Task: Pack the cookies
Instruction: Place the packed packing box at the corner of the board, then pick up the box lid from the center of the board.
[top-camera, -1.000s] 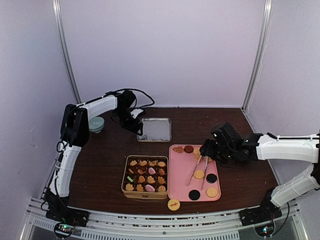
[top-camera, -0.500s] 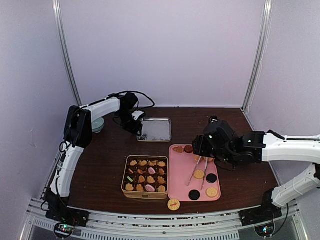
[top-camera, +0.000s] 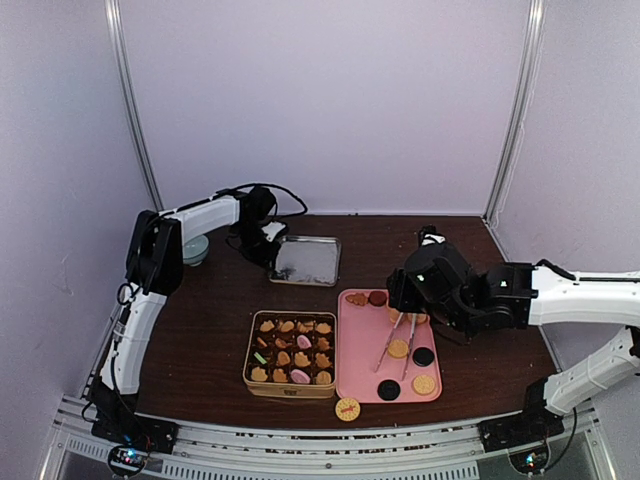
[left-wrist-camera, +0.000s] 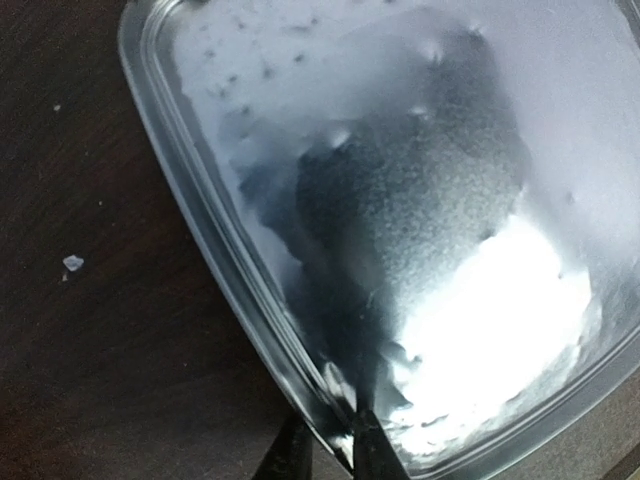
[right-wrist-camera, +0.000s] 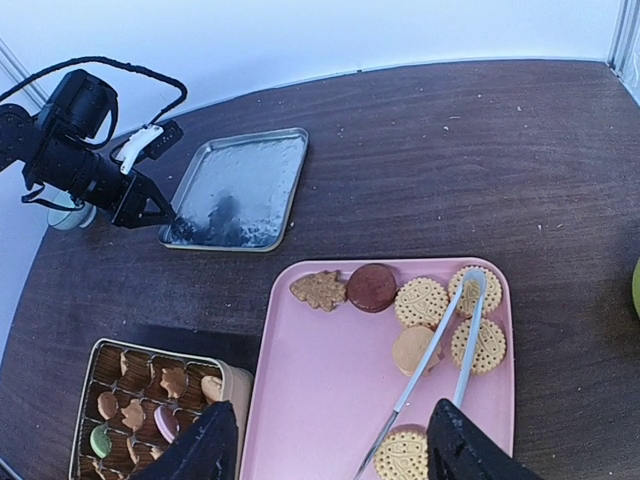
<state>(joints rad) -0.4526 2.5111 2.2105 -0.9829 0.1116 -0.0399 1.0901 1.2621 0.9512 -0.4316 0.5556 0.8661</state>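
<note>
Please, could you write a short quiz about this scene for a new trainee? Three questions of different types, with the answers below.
1. True or false: the tongs lie on the pink tray.
2. What does the left gripper pinch? A) a bowl B) the rim of the metal tray C) a spoon
3. One cookie lies alone, in no container. On what does it lie?

Key: 1 true. 2 B. 3 On the table, near its front edge.
</note>
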